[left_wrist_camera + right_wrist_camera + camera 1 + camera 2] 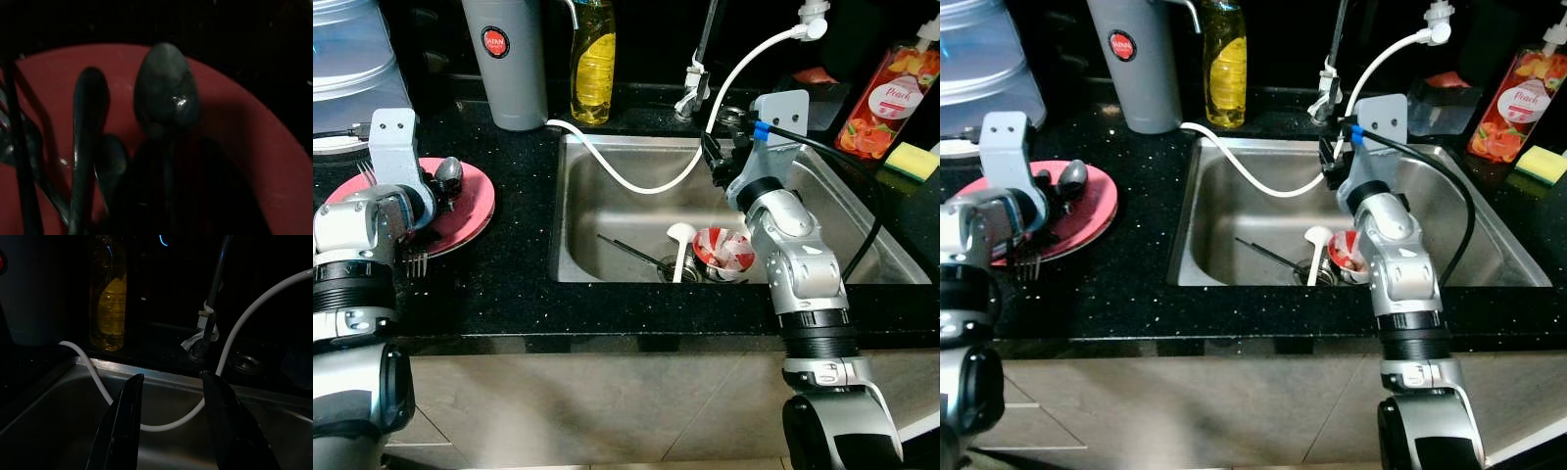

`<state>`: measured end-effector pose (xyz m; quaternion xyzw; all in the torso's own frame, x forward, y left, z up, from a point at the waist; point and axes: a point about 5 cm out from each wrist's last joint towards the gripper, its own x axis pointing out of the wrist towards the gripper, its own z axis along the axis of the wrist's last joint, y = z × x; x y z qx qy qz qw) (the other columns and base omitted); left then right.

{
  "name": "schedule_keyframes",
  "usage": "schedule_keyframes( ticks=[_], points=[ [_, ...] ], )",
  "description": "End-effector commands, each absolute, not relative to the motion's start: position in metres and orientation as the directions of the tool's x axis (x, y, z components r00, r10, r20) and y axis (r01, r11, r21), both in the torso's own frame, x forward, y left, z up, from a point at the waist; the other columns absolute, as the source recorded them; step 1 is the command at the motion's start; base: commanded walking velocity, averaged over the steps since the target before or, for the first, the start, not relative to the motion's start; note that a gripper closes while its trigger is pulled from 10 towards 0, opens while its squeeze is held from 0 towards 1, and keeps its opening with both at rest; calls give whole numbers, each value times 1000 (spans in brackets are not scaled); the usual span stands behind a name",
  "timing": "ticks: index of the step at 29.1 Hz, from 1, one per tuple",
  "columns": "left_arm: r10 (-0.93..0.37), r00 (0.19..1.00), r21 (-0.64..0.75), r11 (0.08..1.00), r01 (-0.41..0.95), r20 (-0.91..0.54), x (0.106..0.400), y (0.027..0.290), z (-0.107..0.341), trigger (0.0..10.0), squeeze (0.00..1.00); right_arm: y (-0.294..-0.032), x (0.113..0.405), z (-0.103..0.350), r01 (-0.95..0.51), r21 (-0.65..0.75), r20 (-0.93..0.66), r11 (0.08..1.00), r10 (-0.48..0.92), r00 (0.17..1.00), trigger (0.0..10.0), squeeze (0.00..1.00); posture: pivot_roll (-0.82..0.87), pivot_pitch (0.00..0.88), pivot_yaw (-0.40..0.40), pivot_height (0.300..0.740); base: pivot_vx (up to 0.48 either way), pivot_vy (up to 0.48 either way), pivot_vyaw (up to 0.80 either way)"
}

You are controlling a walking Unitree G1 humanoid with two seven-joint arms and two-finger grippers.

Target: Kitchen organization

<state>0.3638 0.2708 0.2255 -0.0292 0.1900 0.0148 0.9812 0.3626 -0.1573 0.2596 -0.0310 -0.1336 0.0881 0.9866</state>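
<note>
A red plate (475, 211) lies on the black counter left of the sink and holds several pieces of cutlery. My left gripper (438, 192) hangs low over the plate, and its fingers look open on either side of the handle of a metal spoon (166, 93) whose bowl rests on the plate. Another spoon (90, 98) lies beside it. A fork (416, 262) sticks out over the plate's near edge. My right gripper (172, 376) is open and empty above the steel sink (607, 269). A white ladle (680, 245), a red-and-white cup (722, 250) and a thin dark utensil (631, 250) lie by the drain.
A white hose (636, 181) loops from the counter across the sink up to the tap (700, 78). Behind the sink stand a grey flask (504, 59) and a yellow soap bottle (592, 59). A peach bottle (891, 98) and a yellow sponge (913, 160) sit at the right.
</note>
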Motion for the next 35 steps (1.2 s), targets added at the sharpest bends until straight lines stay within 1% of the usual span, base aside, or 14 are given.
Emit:
schedule_keyframes(
  ticks=[1, 8, 11, 12, 13, 14, 17, 18, 21, 22, 25, 26, 31, 35],
  points=[
    [9, 906, -64, 997, -40, -423, 362, 270, 211, 0, 0, -159, 363, 261, -163, -86, 263, 983, 180, 948, 10000, 0, 253, 0, -42, 740, 0, 0, 0],
    [21, 908, -64, 996, -53, -419, 362, 271, 211, 0, 0, -159, 364, 262, -163, -87, 262, 983, 181, 948, 10000, 0, 252, 0, -49, 740, 0, 0, 0],
    [33, 924, -74, 995, -66, -380, 363, 273, 220, 0, 0, -159, 365, 263, -165, -87, 263, 983, 182, 947, 10000, 0, 254, 0, -52, 740, 0, 0, 0],
    [46, 943, -61, 996, -70, -328, 364, 273, 230, 4000, 0, -158, 365, 263, -165, -87, 263, 982, 183, 947, 10000, 0, 254, 0, -52, 740, 0, 0, 0],
    [46, 943, -61, 996, -70, -328, 364, 273, 230, 4000, 0, -158, 365, 263, -165, -87, 263, 982, 183, 947, 10000, 0, 254, 0, -52, 740, 0, 0, 0],
    [58, 972, -44, 997, -70, -228, 364, 273, 251, 10000, 0, -158, 365, 263, -166, -87, 263, 982, 183, 947, 10000, 0, 255, 0, -53, 740, 0, 0, 0],
    [63, 991, -14, 998, -65, -121, 362, 270, 275, 10000, 0, -158, 365, 263, -167, -87, 263, 982, 184, 947, 10000, 0, 256, 0, -54, 740, 0, 0, 0],
    [40, 999, 8, 999, -40, -25, 358, 265, 297, 10000, 0, -158, 365, 263, -167, -87, 264, 982, 184, 947, 10000, 0, 256, 0, -55, 740, 0, 0, 0],
    [9, 999, 28, 1000, -10, 40, 355, 260, 312, 10000, 0, -158, 365, 264, -168, -86, 265, 982, 185, 946, 10000, 0, 259, 0, -57, 740, 0, 0, 0],
    [-48, 997, 52, 998, 45, 53, 353, 254, 317, 10000, 0, -158, 365, 264, -170, -86, 266, 982, 187, 946, 10000, 0, 261, 0, -60, 740, 0, 0, 0],
    [-195, 980, 115, 975, 190, 38, 349, 235, 316, 10000, 0, -156, 365, 266, -184, -75, 271, 980, 197, 942, 10000, 0, 264, 0, -62, 740, 0, 0, 0],
    [-260, 965, 126, 958, 258, 1, 349, 223, 305, 10000, 0, -155, 365, 270, -201, -53, 281, 978, 208, 937, 10000, 0, 263, 0, -62, 740, 0, 0, 0],
    [-298, 951, 117, 945, 306, -82, 358, 202, 283, 10000, 0, -157, 364, 276, -200, -50, 295, 978, 206, 933, 10000, 0, 258, 0, -66, 740, 0, 0, 0],
    [-337, 931, 87, 933, 350, -138, 379, 177, 274, 10000, 0, -160, 365, 280, -189, -59, 302, 980, 198, 932, 10000, 0, 252, 0, -67, 740, 0, 0, 0]
  ],
)
